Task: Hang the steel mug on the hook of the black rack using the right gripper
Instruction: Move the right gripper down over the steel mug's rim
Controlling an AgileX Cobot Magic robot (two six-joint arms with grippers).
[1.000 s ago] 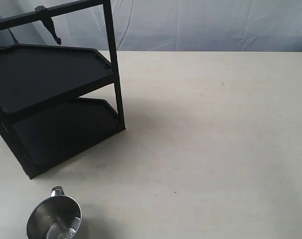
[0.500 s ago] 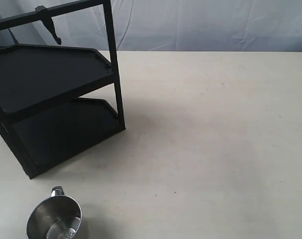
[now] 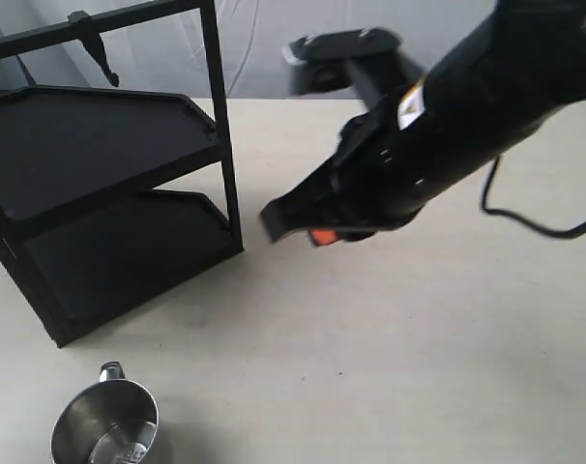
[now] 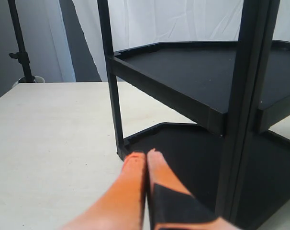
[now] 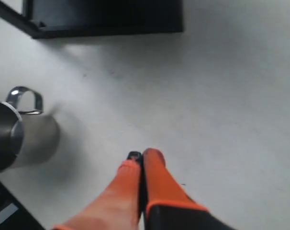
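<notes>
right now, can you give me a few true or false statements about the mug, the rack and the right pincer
1. The mug stands upright on the table. True.
2. The mug hangs from the hook. False: the hook is bare and the mug sits on the table, in front of the rack.
3. The right pincer is shut and holds nothing. True.
4. The rack's shelves hold several cups. False: both shelves show nothing on them.
5. The right pincer grips the mug's handle. False: it is apart from the mug, with bare table between them.
</notes>
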